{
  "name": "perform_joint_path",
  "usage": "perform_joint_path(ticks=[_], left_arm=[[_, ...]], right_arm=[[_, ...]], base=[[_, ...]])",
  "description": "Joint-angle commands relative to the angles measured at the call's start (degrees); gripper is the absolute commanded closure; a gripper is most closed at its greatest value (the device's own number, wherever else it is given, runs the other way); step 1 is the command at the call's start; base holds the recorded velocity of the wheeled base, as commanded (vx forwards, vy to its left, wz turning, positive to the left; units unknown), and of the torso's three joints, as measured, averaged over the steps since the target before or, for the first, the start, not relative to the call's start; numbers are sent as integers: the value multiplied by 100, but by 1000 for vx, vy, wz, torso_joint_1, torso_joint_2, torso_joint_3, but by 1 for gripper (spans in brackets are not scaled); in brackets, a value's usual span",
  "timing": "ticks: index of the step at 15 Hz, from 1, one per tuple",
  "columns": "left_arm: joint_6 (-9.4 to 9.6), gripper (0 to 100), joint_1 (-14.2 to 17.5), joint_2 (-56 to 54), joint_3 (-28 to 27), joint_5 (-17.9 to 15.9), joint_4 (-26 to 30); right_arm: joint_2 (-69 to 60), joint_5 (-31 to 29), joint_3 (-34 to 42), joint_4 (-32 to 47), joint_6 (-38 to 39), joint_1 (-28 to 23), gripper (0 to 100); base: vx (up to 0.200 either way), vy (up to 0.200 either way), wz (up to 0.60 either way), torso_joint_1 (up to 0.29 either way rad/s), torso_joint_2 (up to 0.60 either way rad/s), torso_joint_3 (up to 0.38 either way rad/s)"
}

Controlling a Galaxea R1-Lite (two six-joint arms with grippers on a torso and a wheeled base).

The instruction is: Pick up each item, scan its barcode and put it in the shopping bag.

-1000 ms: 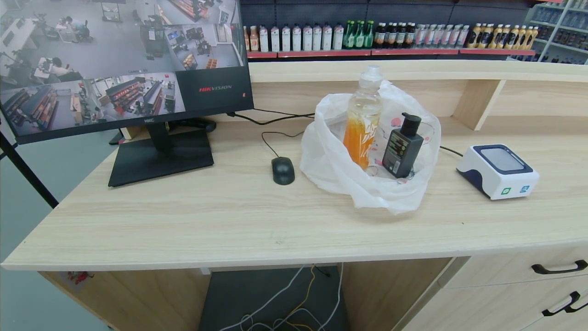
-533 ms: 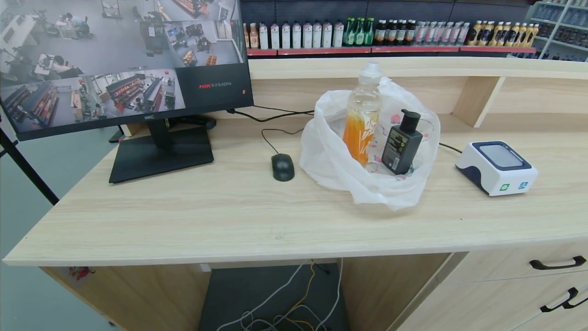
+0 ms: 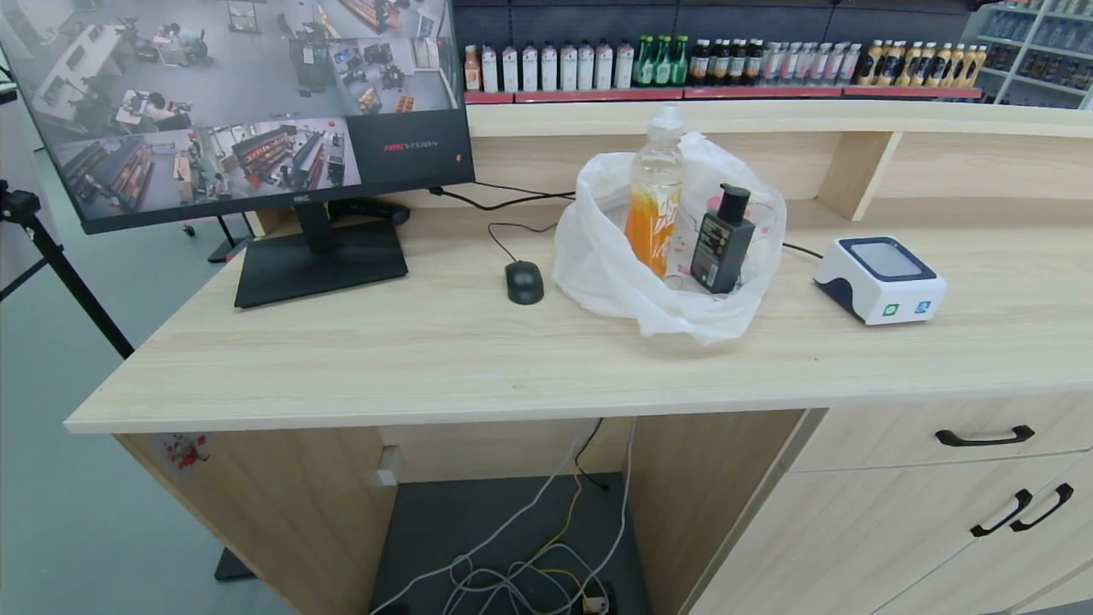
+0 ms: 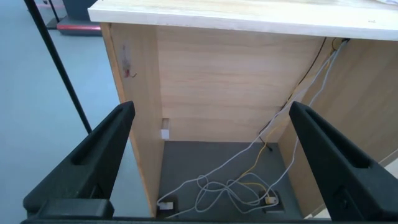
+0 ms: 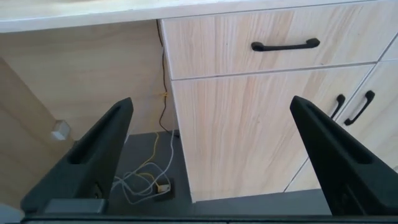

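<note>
A white plastic shopping bag (image 3: 602,273) stands open on the wooden counter (image 3: 427,359). Inside it stand a tall clear bottle with orange contents (image 3: 653,201) and a dark pump bottle (image 3: 721,243), both upright. A white and navy barcode scanner (image 3: 879,279) sits on the counter right of the bag. My left gripper (image 4: 211,134) hangs open above counter height, facing the knee space under the counter. My right gripper (image 5: 214,134) is open too, above counter height, facing the drawer fronts (image 5: 249,68). Neither holds anything.
A monitor (image 3: 248,111) on a black stand and a black mouse (image 3: 523,282) sit left of the bag. A raised back ledge (image 3: 768,120) runs behind the counter. Loose cables (image 3: 521,555) lie under the counter. Drawers with black handles (image 3: 982,438) are at lower right. A tripod leg (image 3: 68,282) stands at left.
The whole head view has shifted: the counter now looks farther off and more of the cupboard and floor shows, so the camera has moved back. Bag, bottles and scanner keep their places.
</note>
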Motion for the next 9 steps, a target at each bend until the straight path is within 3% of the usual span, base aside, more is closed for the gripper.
perform_joint_path(ticks=[1, 9], left_arm=[[0, 0, -4, -2, 0, 0, -2], [-35, 0, 5, -2, 0, 0, 6]], right_arm=[[11, -1, 1, -4, -12, 4, 0], [11, 16, 1, -4, -152, 4, 0]], base=[[0, -200, 0, 7, 7, -2], [0, -200, 0, 3, 1, 2]])
